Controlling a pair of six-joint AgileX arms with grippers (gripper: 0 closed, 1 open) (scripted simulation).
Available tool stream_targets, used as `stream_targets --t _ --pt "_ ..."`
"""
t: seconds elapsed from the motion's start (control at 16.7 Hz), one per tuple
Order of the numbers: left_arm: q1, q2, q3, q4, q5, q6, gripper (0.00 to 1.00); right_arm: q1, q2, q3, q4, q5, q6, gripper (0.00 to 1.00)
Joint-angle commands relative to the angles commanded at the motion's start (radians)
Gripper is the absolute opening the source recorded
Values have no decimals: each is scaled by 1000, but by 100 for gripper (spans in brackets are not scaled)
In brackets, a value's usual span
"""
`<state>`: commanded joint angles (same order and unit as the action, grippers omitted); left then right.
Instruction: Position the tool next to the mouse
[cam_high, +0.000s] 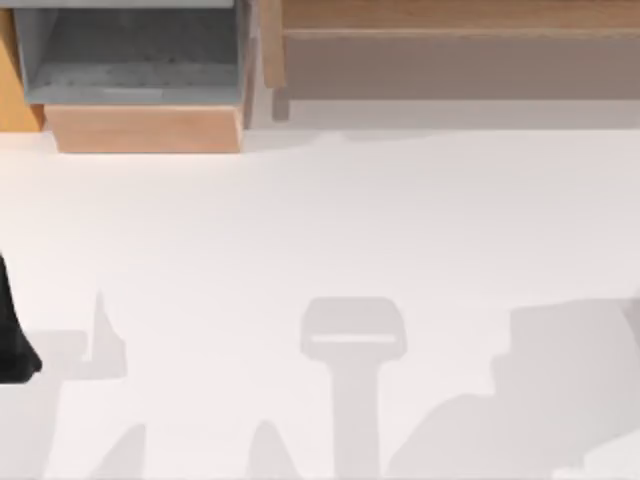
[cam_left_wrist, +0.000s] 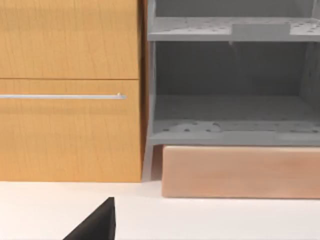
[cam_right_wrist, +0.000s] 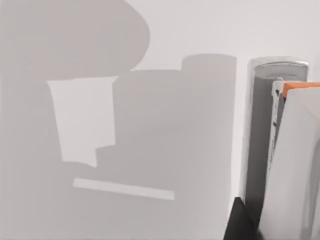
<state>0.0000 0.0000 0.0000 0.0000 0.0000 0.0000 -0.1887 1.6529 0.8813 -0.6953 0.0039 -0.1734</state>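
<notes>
The tool (cam_right_wrist: 292, 165) is a pale grey-white glossy body with a darker grey side and a thin orange edge, seen very close in the right wrist view above the white table (cam_right_wrist: 190, 30). A black part of my right gripper (cam_right_wrist: 241, 224) sits right beside it; whether it holds the tool I cannot tell. My left arm (cam_high: 12, 345) shows as a black shape at the table's left edge, and a black tip of my left gripper (cam_left_wrist: 97, 227) hangs over the table in front of the cabinet. The mouse is out of view.
A grey open shelf (cam_high: 130, 60) on a wooden base (cam_high: 145, 130) stands at the back left, next to an orange-wood cabinet (cam_left_wrist: 70, 130) with a metal handle (cam_left_wrist: 60, 96). A wooden ledge (cam_high: 450, 20) runs along the back. Arm shadows (cam_high: 355, 340) fall on the white table (cam_high: 330, 220).
</notes>
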Motion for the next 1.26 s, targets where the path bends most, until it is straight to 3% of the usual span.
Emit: stream_targets --t 0.12,0.9,1.26 --pt "0 0 0 0 0 0 100 0 0 0 0 0 0 0" --pt "0 0 0 0 0 0 100 0 0 0 0 0 0 98" --pt "0 0 0 0 0 0 100 0 0 0 0 0 0 100"
